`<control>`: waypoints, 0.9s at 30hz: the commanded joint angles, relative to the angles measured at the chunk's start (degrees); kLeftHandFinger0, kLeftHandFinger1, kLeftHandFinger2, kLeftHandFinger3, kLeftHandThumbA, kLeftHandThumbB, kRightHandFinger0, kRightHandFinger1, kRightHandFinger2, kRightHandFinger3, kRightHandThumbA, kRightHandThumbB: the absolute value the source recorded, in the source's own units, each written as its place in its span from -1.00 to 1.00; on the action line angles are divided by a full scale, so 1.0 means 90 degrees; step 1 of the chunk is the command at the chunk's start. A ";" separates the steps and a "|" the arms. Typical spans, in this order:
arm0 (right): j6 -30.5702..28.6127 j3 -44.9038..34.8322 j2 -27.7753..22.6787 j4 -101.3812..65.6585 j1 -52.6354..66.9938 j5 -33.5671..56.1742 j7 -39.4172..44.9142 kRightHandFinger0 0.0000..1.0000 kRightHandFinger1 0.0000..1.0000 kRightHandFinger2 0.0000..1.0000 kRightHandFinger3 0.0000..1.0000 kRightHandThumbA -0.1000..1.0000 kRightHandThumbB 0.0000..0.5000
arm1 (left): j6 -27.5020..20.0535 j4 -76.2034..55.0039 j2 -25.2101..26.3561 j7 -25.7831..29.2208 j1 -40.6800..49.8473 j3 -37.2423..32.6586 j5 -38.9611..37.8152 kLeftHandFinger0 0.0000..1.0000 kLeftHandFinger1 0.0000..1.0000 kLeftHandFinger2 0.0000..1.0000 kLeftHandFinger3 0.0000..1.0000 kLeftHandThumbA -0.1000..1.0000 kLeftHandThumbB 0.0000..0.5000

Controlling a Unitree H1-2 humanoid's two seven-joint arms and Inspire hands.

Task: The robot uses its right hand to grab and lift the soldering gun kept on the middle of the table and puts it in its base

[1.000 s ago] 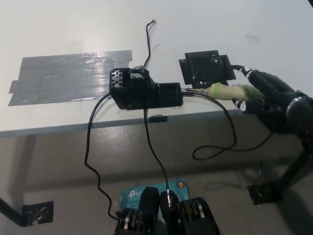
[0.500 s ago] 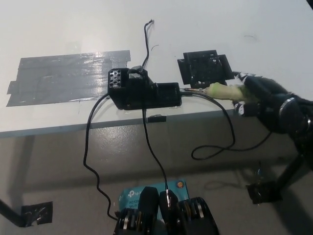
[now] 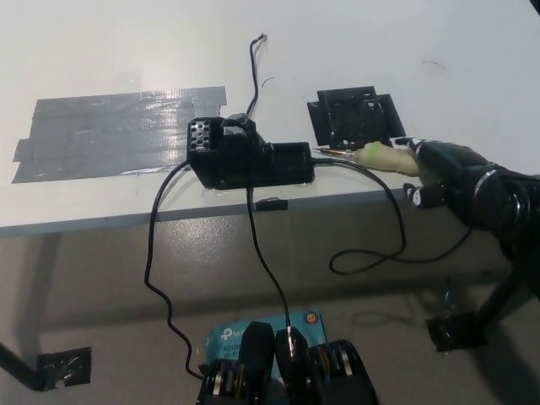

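Note:
The soldering gun (image 3: pixel 384 158) has a pale green handle and a thin metal tip. It lies level near the table's front edge, and its tip points left at the black base (image 3: pixel 251 158). My black right hand (image 3: pixel 447 171) is shut on the rear of the handle, at the right of the head view. The tip sits at the base's right end; whether it is inside I cannot tell. My left hand is outside the head view.
A black square pad (image 3: pixel 354 118) lies just behind the soldering gun. Grey tape (image 3: pixel 118 131) covers the table's left part. Black cables (image 3: pixel 371 253) hang off the front edge of the white table (image 3: pixel 380 42). The floor lies below.
My right hand has moved down and slightly left, closer around the handle's rear. The soldering gun has stayed almost in place by the base.

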 commanded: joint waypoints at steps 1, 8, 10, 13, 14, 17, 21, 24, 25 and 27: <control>-0.0129 -0.0145 0.0061 0.0067 -0.0624 -0.0217 -0.0139 1.00 1.00 1.00 1.00 0.01 0.32 | -0.0175 -0.0127 0.0194 -0.0061 0.0063 0.0002 0.0094 1.00 1.00 1.00 1.00 1.00 -0.44; -0.0329 0.0031 0.0311 0.0144 -0.0757 -0.0438 -0.0123 1.00 1.00 1.00 1.00 0.05 0.39 | -0.0231 -0.0147 0.0196 -0.0115 0.0033 -0.0038 0.0096 1.00 1.00 1.00 1.00 1.00 -0.15; -0.0334 0.0116 0.0376 0.0221 -0.0763 -0.0512 -0.0066 1.00 1.00 1.00 1.00 0.06 0.40 | -0.0277 -0.0150 0.0208 -0.0128 0.0041 -0.0055 0.0106 1.00 1.00 1.00 1.00 1.00 -0.16; -0.0354 0.0150 0.0479 0.0325 -0.0691 -0.0513 -0.0054 1.00 1.00 1.00 1.00 -0.01 0.42 | -0.0181 -0.0257 0.0203 -0.0096 0.0062 -0.0066 0.0118 1.00 1.00 1.00 1.00 1.00 -0.38; -0.0253 0.0138 0.0514 0.0328 -0.0617 -0.0544 -0.0078 1.00 1.00 1.00 1.00 -0.04 0.41 | -0.0193 -0.0298 0.0199 -0.0095 0.0075 -0.0064 0.0113 1.00 1.00 1.00 1.00 1.00 -0.42; -0.0336 0.0274 0.0464 0.0534 -0.0650 -0.0724 -0.0074 1.00 1.00 1.00 1.00 -0.01 0.35 | -0.0215 -0.0316 0.0194 -0.0088 0.0064 -0.0072 0.0118 1.00 1.00 1.00 1.00 1.00 -0.33; -0.0356 0.0477 0.0394 0.0761 -0.0702 -0.0940 -0.0016 1.00 1.00 1.00 1.00 0.04 0.37 | -0.0131 -0.0352 0.0155 -0.0055 0.0062 -0.0031 0.0072 1.00 1.00 1.00 1.00 1.00 -0.25; -0.0315 0.0639 0.0342 0.1042 -0.0778 -0.1161 -0.0034 1.00 1.00 1.00 1.00 0.00 0.26 | -0.0212 -0.0359 0.0176 -0.0063 0.0097 -0.0066 0.0134 1.00 1.00 1.00 1.00 1.00 -0.24; -0.0356 0.0652 0.0328 0.1120 -0.0811 -0.1170 -0.0074 1.00 1.00 1.00 1.00 -0.01 0.17 | -0.0192 -0.0358 0.0162 -0.0052 0.0090 -0.0054 0.0120 1.00 1.00 1.00 1.00 1.00 -0.22; -0.0371 0.0655 0.0321 0.1177 -0.0850 -0.1174 -0.0109 1.00 1.00 1.00 1.00 -0.03 0.12 | -0.0226 -0.0360 0.0158 -0.0058 0.0099 -0.0053 0.0122 1.00 1.00 1.00 1.00 1.00 -0.20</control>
